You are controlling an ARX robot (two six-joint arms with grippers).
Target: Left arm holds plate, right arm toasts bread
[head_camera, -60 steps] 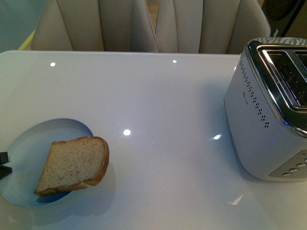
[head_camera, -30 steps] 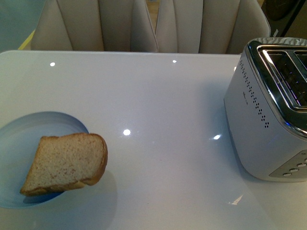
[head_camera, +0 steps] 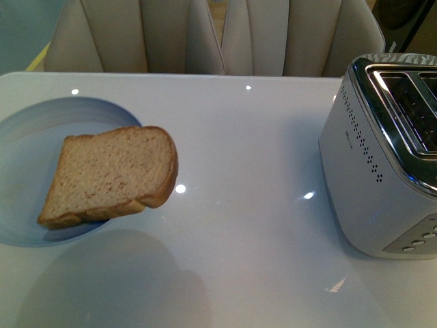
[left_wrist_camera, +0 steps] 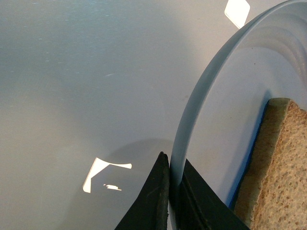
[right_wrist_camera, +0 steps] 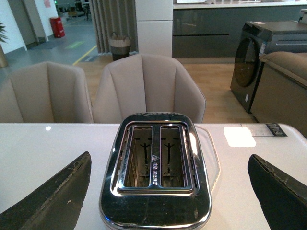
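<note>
The pale blue plate (head_camera: 34, 154) is lifted above the white table at the left of the front view, casting a big shadow below it. The brown bread slice (head_camera: 109, 174) lies on it, its rounded top hanging over the plate's right rim. My left gripper (left_wrist_camera: 173, 179) is shut on the plate's rim (left_wrist_camera: 192, 120); the bread (left_wrist_camera: 280, 177) shows beside it in the left wrist view. The left arm is out of the front view. My right gripper (right_wrist_camera: 170, 191) is open and empty, its fingers (right_wrist_camera: 53, 196) wide apart short of the toaster.
A silver two-slot toaster (head_camera: 382, 157) stands at the right edge of the front view; both slots (right_wrist_camera: 153, 155) are empty in the right wrist view. Beige chairs (head_camera: 218, 37) stand behind the table's far edge.
The plate with the bread has risen and moved away from me and slightly right. Its shadow on the table has grown. The toaster has not moved.
</note>
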